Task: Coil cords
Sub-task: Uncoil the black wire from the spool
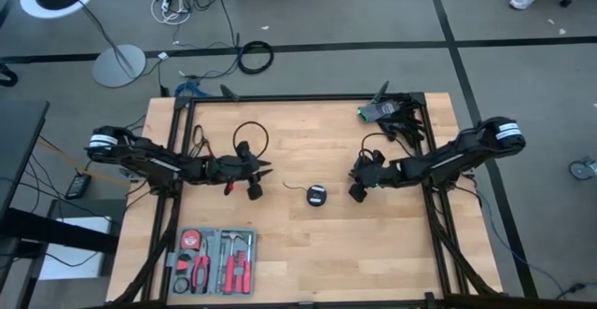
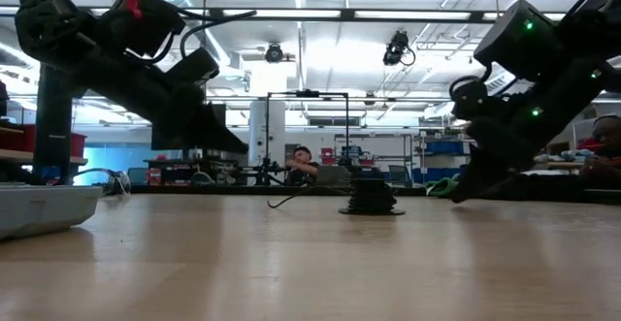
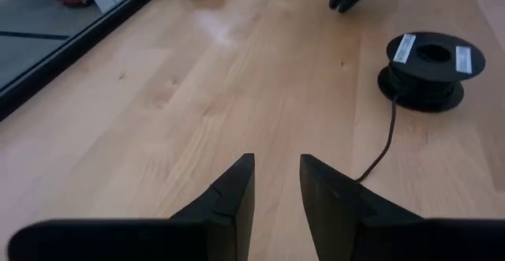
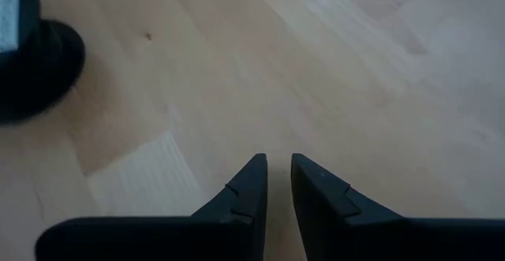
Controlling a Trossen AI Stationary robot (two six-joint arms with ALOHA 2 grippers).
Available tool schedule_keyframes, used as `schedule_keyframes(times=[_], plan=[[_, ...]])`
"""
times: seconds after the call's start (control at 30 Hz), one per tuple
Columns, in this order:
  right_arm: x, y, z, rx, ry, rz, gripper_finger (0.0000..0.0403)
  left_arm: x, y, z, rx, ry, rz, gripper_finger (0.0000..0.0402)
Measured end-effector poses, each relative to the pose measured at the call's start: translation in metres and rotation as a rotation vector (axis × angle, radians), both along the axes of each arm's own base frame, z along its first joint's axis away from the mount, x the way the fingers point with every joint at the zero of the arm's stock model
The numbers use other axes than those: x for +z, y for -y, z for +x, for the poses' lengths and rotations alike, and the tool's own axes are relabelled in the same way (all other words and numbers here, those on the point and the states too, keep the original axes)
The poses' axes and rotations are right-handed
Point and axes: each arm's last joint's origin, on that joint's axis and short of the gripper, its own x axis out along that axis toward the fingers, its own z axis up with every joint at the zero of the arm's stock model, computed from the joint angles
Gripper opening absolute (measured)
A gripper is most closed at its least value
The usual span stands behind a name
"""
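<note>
The cord is a thin black wire wound on a small round black spool (image 1: 316,195) that stands on the wooden table between both arms. Its loose end (image 1: 289,186) trails toward my left gripper. In the left wrist view the wire (image 3: 387,139) runs from the spool (image 3: 430,68) and goes out of sight behind one finger's outer side. My left gripper (image 1: 269,170) (image 3: 276,174) hovers above the table, left of the spool, open by a narrow gap with nothing in it. My right gripper (image 1: 354,176) (image 4: 278,170) slants down close to the table, right of the spool (image 4: 31,64), also narrowly open and empty.
A tool tray (image 1: 213,260) with red-handled tools lies at the near left. Dark work gloves with a green cuff lie at the far right corner. Black frame rails (image 1: 298,98) border the table. A person (image 2: 303,161) sits far behind the table.
</note>
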Motion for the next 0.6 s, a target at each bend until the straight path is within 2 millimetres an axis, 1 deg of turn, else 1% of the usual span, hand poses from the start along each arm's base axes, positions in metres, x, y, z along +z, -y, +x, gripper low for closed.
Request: schedule_keyframes(times=[0.17,0.23,0.37,0.6], plan=[[-0.006,-0.001,0.004,-0.041,0.028,0.049,0.006,0.003,0.0,0.001,0.0,0.03,0.0,0.0106],[-0.006,-0.001,0.004,-0.038,0.032,0.057,0.0061,0.003,0.0,0.001,0.001,0.036,0.0,0.0106],[-0.005,-0.002,0.005,-0.08,0.07,0.134,0.006,0.005,0.0,0.002,0.0,0.057,0.0,0.0106],[-0.004,-0.004,0.007,-0.103,0.103,0.195,0.0061,0.013,0.0,0.005,0.014,0.154,-0.032,0.0106]])
